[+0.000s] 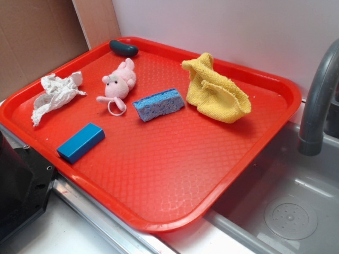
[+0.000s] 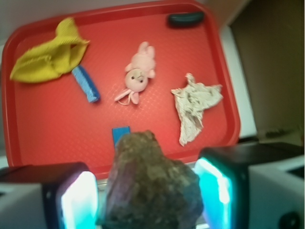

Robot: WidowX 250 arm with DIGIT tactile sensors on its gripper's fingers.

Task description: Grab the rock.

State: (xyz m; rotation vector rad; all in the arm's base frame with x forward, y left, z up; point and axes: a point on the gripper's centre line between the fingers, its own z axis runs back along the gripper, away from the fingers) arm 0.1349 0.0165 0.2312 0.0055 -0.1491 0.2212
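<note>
The rock is a lumpy, rough brown stone with mottled reddish-grey patches. It fills the bottom centre of the wrist view, upright, its base cut off by the frame's lower edge.

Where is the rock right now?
The lumpy dark brown rock fills the wrist view's bottom centre, between the pincer's two fingers, just nearer than the red plastic tray; it is absent from the exterior view.

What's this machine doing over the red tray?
A robot arm's gripper has a lumpy brown rock between its two glowing fingers, held up above the red plastic tray. Left lying on the tray are a yellow cloth, a blue sponge, a pink plush toy, a crumpled white rag and a blue block.
</note>
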